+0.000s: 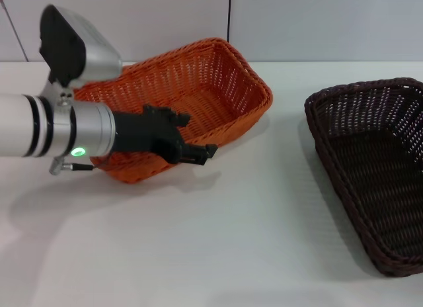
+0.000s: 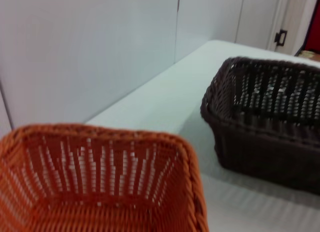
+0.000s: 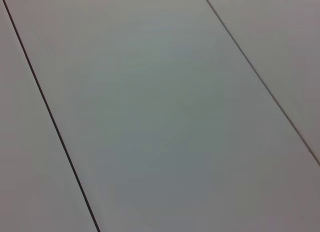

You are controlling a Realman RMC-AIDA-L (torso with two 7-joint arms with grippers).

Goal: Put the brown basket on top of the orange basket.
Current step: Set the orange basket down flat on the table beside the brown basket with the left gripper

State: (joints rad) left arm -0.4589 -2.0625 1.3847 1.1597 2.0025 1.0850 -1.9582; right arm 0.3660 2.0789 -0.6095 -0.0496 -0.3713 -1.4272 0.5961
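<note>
Left gripper [image 1: 198, 151] at near rim of orange basket [image 1: 198, 82]; jaws open. Brown basket [image 1: 377, 168] sits well apart on the surface, ungrasped; likely approach stage, at the orange basket

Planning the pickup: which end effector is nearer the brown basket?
Left. The left end effector sits at the orange basket, with bare table between it and the brown basket; the right end effector is out of view.

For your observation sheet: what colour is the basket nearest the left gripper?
Bright orange; the orange basket shows best in the head view, by the left gripper.
</note>
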